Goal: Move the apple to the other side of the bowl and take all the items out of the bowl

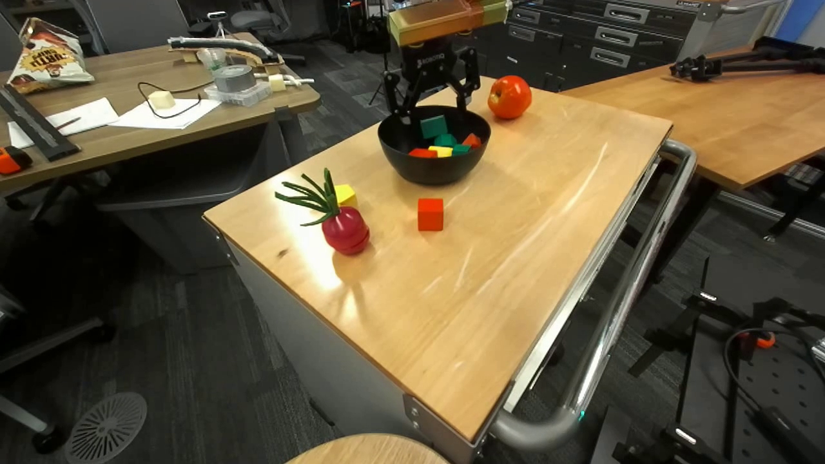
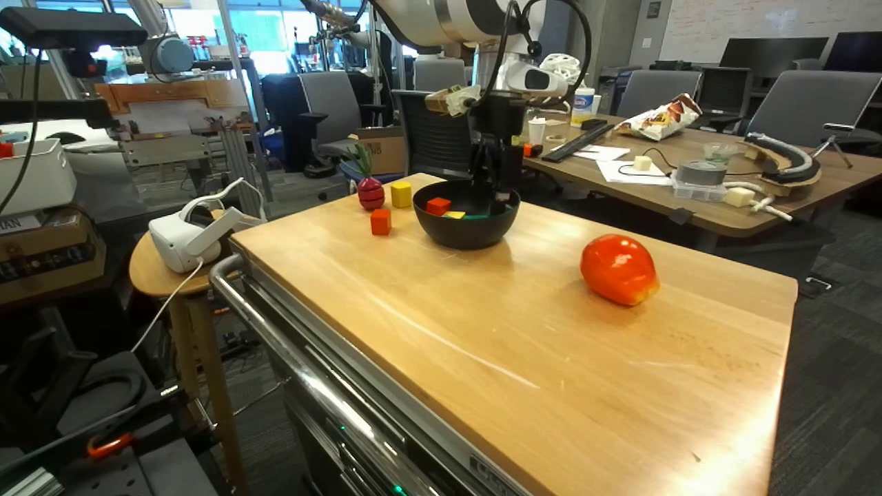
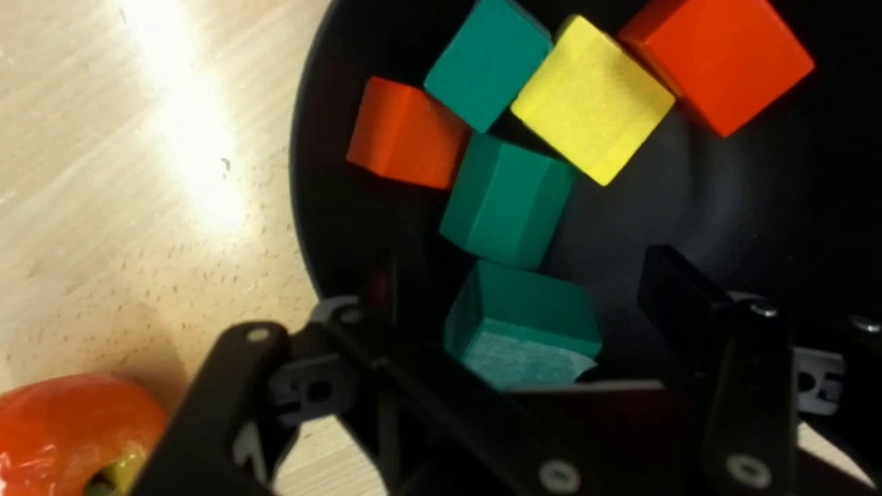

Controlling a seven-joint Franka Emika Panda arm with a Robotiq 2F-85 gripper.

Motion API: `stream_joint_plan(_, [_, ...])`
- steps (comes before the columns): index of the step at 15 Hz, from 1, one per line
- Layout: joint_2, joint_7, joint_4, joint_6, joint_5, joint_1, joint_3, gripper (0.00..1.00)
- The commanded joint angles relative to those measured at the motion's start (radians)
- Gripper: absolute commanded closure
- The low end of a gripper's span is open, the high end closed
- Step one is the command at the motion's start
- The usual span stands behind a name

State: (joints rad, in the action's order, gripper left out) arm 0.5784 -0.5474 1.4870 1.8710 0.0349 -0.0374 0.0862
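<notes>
Apple (image 2: 619,269) out wide on the wooden top (image 2: 482,310), well apart from the black bowl (image 2: 463,238), presumably to leave working room. And down inside the bowl, gripper (image 3: 521,279), jaws spread either side of a tilted green block (image 3: 529,320): no grip yet, looks lined up for a pinch! Five more blocks (image 3: 594,100) in sight in there. Across the bowl from the apple, red block (image 2: 381,222), yellow piece (image 2: 401,195), leafy dark-red fruit (image 2: 371,195), probably bunched there as the unloading spot. Top pale, scratched, streaked with glare. Steel handle (image 1: 625,303) alongside; farther out, desk (image 1: 145,66), chip bag (image 1: 51,57), grey office chair (image 2: 823,100).
</notes>
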Motion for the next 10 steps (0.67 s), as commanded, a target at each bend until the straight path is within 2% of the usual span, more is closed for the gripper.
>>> stream_joint_plan(1, [0.044,-0.001,-0.07,-0.028,-0.008,-0.004,0.009,0.13])
stream_joint_plan(4, [0.07,-0.01,-0.096,-0.024,0.004,-0.011,0.015,0.16])
stream_joint_plan(6, [0.087,-0.011,-0.113,-0.025,0.009,-0.015,0.018,0.25])
stream_joint_plan(7, [0.094,-0.009,-0.119,-0.024,0.011,-0.017,0.019,0.39])
stream_joint_plan(10, [0.103,0.0,-0.126,-0.026,0.021,-0.024,0.019,0.67])
